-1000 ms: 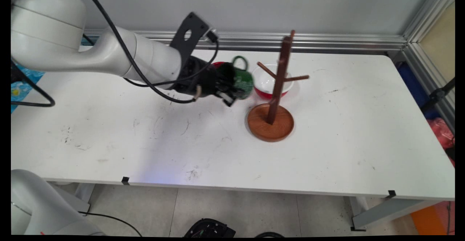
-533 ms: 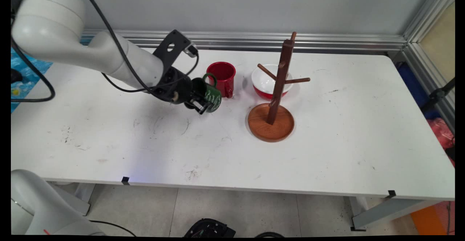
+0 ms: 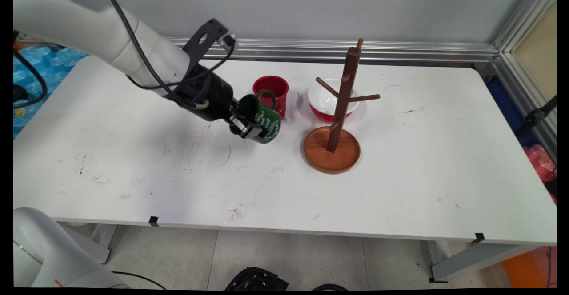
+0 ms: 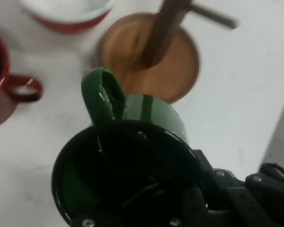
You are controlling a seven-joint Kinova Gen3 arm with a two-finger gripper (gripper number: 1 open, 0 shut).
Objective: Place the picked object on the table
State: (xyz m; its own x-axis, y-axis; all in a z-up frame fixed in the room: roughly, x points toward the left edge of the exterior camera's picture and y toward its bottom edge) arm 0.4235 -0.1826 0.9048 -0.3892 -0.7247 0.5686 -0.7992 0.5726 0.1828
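Claw grips green mug beside red mug

The main view looks down from above the table's near side toward the far wall; the hand view sits close behind the mug, facing the rack; both share mug, rack, red cup and bowl.

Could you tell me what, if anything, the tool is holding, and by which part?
The tool holds the green mug by its rim, one finger inside its mouth.
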